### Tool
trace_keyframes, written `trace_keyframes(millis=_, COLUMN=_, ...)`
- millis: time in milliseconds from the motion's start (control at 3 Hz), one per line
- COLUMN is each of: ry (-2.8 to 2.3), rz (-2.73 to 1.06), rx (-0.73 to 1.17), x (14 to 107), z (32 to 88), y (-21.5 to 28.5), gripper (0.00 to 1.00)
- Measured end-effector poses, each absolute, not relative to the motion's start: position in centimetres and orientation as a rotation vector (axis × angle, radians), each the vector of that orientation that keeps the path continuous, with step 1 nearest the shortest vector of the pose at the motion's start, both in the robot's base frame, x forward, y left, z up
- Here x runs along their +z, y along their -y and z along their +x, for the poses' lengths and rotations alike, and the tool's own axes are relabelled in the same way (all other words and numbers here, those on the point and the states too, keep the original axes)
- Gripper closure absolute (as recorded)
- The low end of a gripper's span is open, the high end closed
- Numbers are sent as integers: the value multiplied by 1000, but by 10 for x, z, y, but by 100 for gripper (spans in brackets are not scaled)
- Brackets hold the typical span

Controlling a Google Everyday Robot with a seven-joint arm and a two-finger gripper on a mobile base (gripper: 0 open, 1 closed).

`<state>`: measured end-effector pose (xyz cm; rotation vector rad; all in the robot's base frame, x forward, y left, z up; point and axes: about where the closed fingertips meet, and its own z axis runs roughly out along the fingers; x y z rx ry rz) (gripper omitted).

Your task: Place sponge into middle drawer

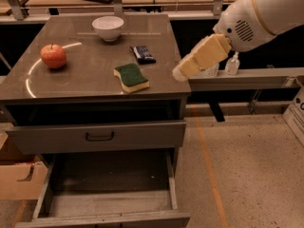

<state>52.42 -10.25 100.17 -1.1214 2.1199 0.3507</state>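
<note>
The sponge [131,77], green on top with a pale yellow body, lies flat on the grey cabinet top [90,82] near its front edge, right of centre. The middle drawer [109,179] is pulled open below, and its dark speckled floor is bare. My gripper [180,73] hangs in the air just off the right edge of the cabinet top, level with the sponge and about a hand's width to its right. It holds nothing that I can see.
On the cabinet top are a red apple [53,56] at the left, a white bowl [108,27] at the back and a dark blue snack packet [142,53] behind the sponge. A drawer front with a black loop handle [99,137] sits above the open drawer. A cardboard box [16,179] stands at the lower left. A low shelf with bottles [232,63] is at the right.
</note>
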Motion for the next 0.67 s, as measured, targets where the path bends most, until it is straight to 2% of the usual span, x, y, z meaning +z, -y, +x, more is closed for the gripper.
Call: trace_keyframes(millis=667, ry=-2145, rz=-1107, rx=323, x=984, z=540, y=92, gripper=0)
